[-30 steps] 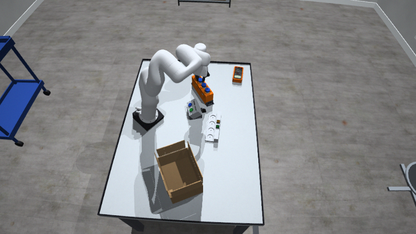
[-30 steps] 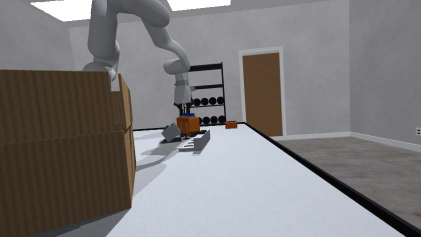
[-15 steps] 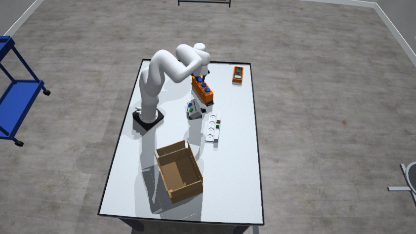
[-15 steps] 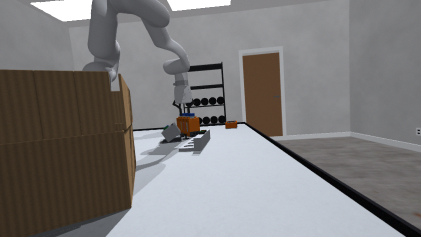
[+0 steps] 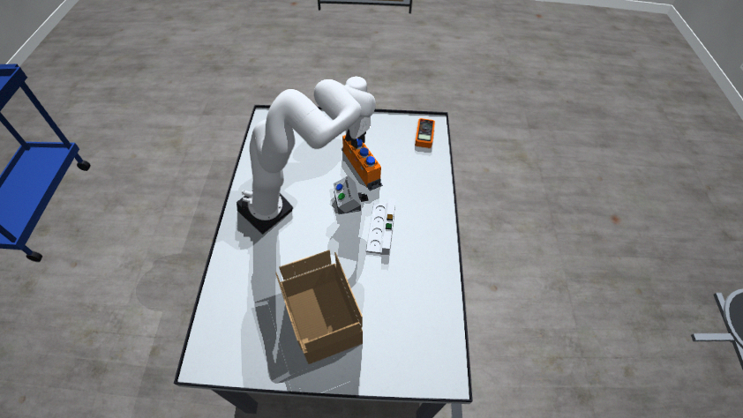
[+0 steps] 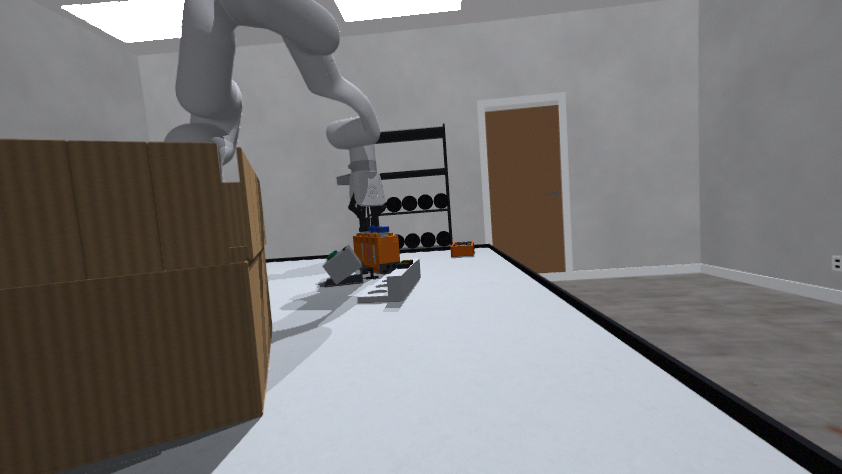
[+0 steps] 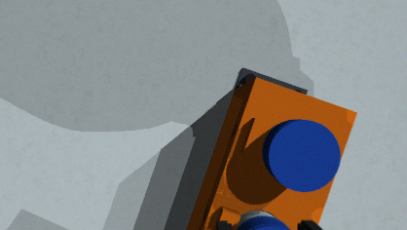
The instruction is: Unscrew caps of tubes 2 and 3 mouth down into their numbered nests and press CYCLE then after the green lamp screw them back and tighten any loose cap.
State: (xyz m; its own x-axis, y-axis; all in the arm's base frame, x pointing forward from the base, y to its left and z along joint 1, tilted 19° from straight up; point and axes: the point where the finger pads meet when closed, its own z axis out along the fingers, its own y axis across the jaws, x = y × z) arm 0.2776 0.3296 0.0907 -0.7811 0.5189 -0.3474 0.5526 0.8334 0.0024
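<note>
The orange decapping station (image 5: 361, 158) stands on the table with blue caps on its tubes. My gripper (image 5: 356, 138) is straight above the station's far end and is shut on the cap of tube 2 (image 7: 263, 224), which still sits on its tube. Only the cap's top edge and my two fingertips show at the bottom of the wrist view. The cap of tube 1 (image 7: 302, 155) sits on its tube just beyond my fingers. The caps of tube 3 (image 5: 363, 151) and tube 4 (image 5: 370, 160) are on. The white cap tray (image 5: 380, 228) has empty nests and dark lamps.
The grey key housing (image 5: 345, 194) with the blue CYCLE key (image 5: 339, 186) and green READY key (image 5: 341, 196) stands between the station and the tray. An open cardboard box (image 5: 319, 306) is nearer the front. An orange meter (image 5: 424, 132) lies at the far right.
</note>
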